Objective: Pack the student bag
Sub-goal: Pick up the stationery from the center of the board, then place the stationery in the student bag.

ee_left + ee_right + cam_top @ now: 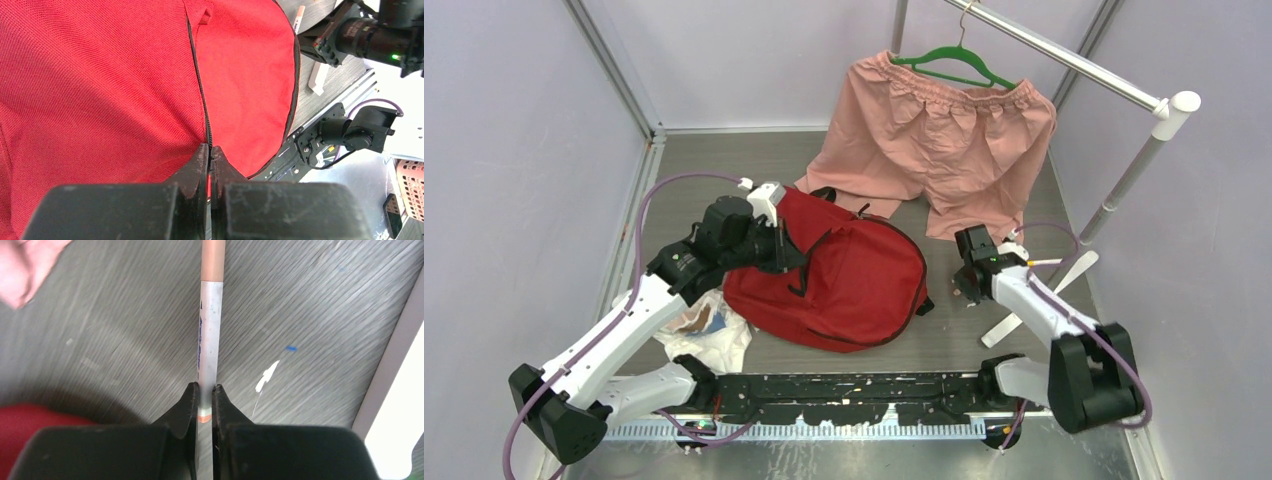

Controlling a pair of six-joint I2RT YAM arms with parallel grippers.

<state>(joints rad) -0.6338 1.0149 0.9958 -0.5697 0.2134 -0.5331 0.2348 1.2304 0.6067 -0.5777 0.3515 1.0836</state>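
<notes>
While the left jaws are closed on the black zipper (pixel 199 85) of the student bag (pixel 854 280), the right jaws, right of the bag, clamp a silver pen (pixel 209 340).

The large red fabric backpack (pixel 844 285) is one plain, strong red with a fine woven texture. It is crossed by a thin black zipper line (pixel 201 85) and edged in black. The loose dusty-pink cloth shorts (pixel 944 150) hang on a bright green plastic hanger (pixel 954 68). The crumpled white plastic bag (pixel 719 340) shows patches of brown and blue. The slim silver-grey pen (pixel 209 340) carries blue lettering and a peach cap. The grey table top (pixel 100 330) has a streaked wood-grain pattern, with one small blue fleck (pixel 291 348).
</notes>
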